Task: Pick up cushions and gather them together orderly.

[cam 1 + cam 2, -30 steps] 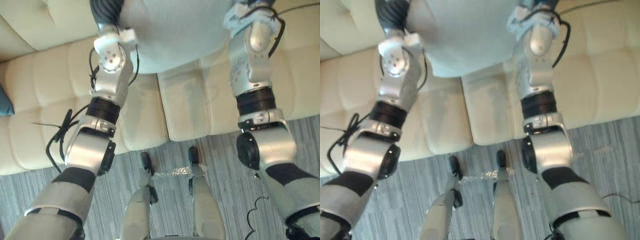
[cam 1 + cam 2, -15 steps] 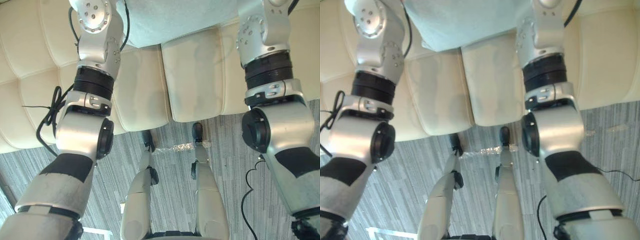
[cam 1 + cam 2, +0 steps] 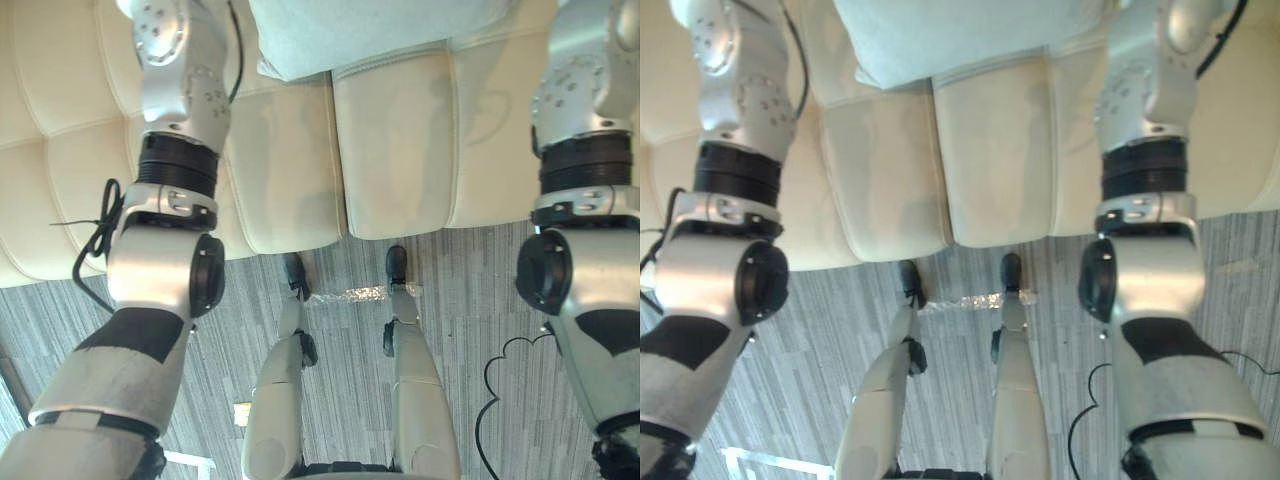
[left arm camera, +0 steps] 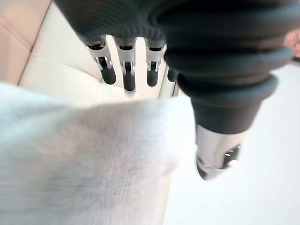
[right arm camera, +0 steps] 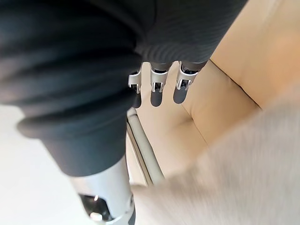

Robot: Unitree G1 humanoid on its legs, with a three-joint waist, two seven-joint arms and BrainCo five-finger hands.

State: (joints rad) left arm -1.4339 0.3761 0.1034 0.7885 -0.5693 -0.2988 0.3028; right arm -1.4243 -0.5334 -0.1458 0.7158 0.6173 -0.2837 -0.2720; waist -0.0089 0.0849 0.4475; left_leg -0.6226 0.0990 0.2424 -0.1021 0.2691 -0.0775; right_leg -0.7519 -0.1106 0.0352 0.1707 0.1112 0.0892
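At top centre, you have let go of the pale cushion (image 3: 370, 35) on the cream sofa (image 3: 390, 150), between left hand (image 4: 125, 65) and right hand (image 5: 157, 79), both flat and uncurled; easing either palm could drop it.

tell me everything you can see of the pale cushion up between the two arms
The pale grey-white fabric cushion looks soft and fuzzy; its lower edge and a rounded corner show over the cream padded sofa seat. It sits between both arms, close beside the left hand and the right hand, both with straight fingers. Whether they touch it is unclear.
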